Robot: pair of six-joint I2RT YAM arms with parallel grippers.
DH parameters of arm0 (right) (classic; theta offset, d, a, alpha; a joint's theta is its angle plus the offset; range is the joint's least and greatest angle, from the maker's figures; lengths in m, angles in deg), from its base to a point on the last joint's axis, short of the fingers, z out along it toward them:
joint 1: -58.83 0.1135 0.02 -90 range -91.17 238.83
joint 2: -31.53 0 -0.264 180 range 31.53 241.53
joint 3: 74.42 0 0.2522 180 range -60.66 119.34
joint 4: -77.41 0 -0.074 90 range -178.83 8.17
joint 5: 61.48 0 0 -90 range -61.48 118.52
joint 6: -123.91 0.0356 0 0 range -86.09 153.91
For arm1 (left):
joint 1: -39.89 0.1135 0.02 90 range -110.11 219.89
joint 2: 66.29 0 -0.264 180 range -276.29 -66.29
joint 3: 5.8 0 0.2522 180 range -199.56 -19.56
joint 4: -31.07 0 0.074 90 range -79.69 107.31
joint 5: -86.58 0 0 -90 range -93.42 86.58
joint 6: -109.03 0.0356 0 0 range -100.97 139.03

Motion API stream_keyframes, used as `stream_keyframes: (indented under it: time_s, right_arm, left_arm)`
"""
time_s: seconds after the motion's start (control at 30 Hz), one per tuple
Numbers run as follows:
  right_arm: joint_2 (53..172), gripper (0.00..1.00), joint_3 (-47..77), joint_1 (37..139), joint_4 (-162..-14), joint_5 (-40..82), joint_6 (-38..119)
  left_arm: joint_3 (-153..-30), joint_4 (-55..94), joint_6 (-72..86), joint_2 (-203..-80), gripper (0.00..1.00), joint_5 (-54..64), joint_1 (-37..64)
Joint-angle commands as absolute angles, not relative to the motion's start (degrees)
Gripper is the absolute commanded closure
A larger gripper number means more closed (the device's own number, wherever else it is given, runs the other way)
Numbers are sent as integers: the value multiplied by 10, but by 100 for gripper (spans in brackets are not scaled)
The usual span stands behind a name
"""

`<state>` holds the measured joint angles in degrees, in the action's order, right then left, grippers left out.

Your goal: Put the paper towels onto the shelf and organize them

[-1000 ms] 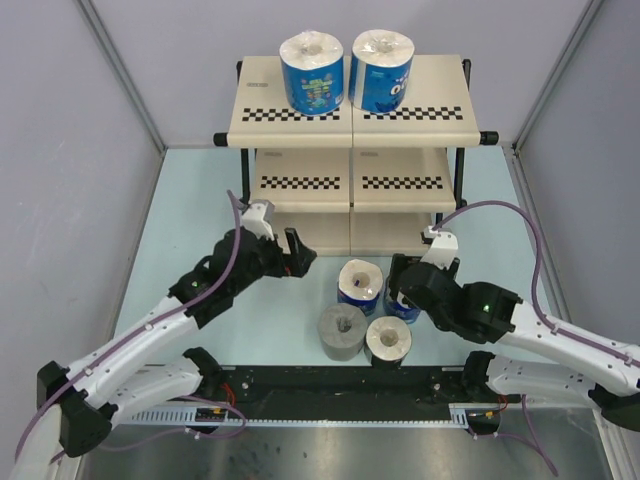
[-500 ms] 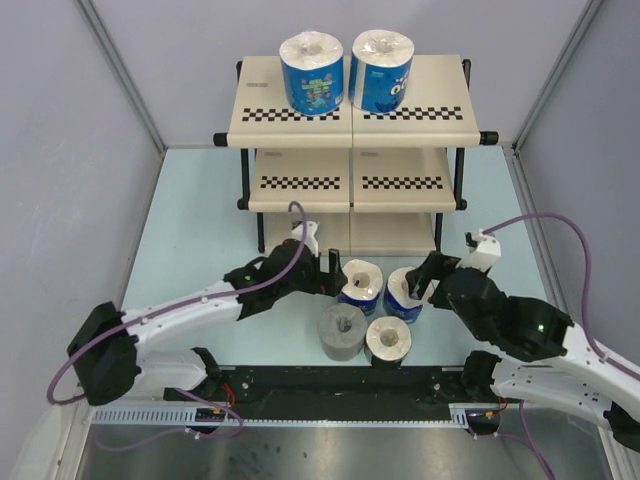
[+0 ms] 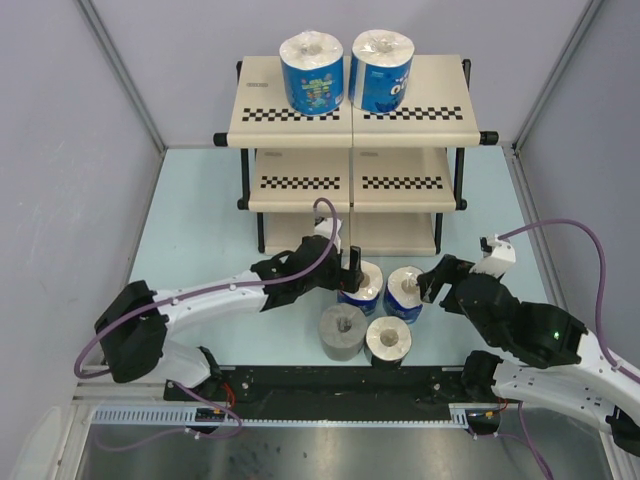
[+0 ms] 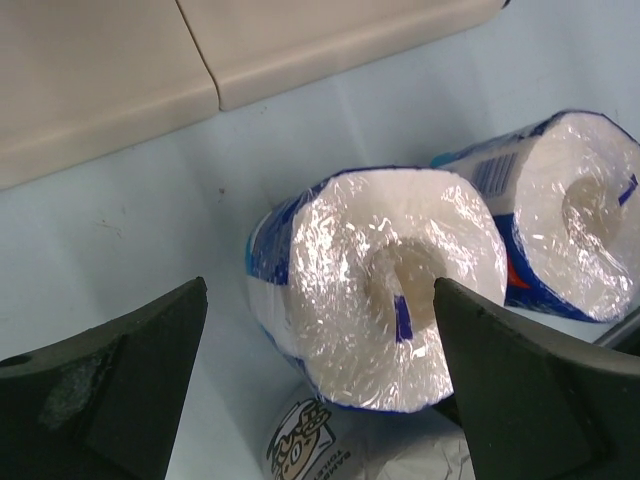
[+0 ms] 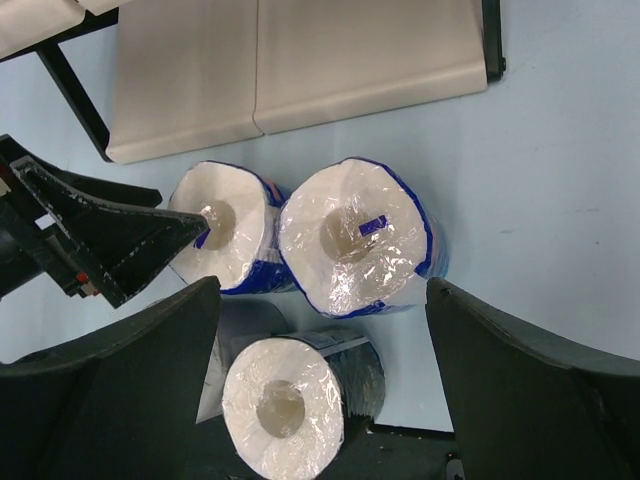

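Observation:
Two blue-wrapped paper towels [image 3: 311,72] [image 3: 381,70] stand on the shelf's top board [image 3: 430,100]. Four rolls stand on the table before the shelf: two blue-wrapped [image 3: 360,285] [image 3: 405,293], one grey [image 3: 341,330], one dark-wrapped [image 3: 387,341]. My left gripper [image 3: 350,272] is open, its jaws either side of the left blue roll [image 4: 375,285], above it. My right gripper [image 3: 428,285] is open and empty, just right of the right blue roll [image 5: 355,235]. In the right wrist view the dark-wrapped roll [image 5: 290,400] lies between its jaws, lower down.
The shelf's bottom board [image 5: 300,70] lies just beyond the table rolls. The shelf's middle tier [image 3: 350,180] holds nothing. The left gripper's fingers [image 5: 90,240] show at the left of the right wrist view. Grey walls stand close on both sides.
My left arm has reached right and down to the left blue roll. My right arm has drawn back to the right, off the right blue roll.

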<state>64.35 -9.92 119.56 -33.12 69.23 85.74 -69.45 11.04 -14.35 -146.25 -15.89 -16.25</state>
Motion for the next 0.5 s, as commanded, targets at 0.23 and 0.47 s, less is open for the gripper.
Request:
stream_keyframes:
  time_s: [0.23, 0.47]
  right_arm:
    - [623, 12, -95, 1193, -313, 717, 866]
    - [626, 12, -95, 1193, -316, 717, 867]
  left_arm:
    - [-770, 79, -130, -1536, 3, -220, -177]
    - [-759, 71, -132, -1534, 8, -230, -183]
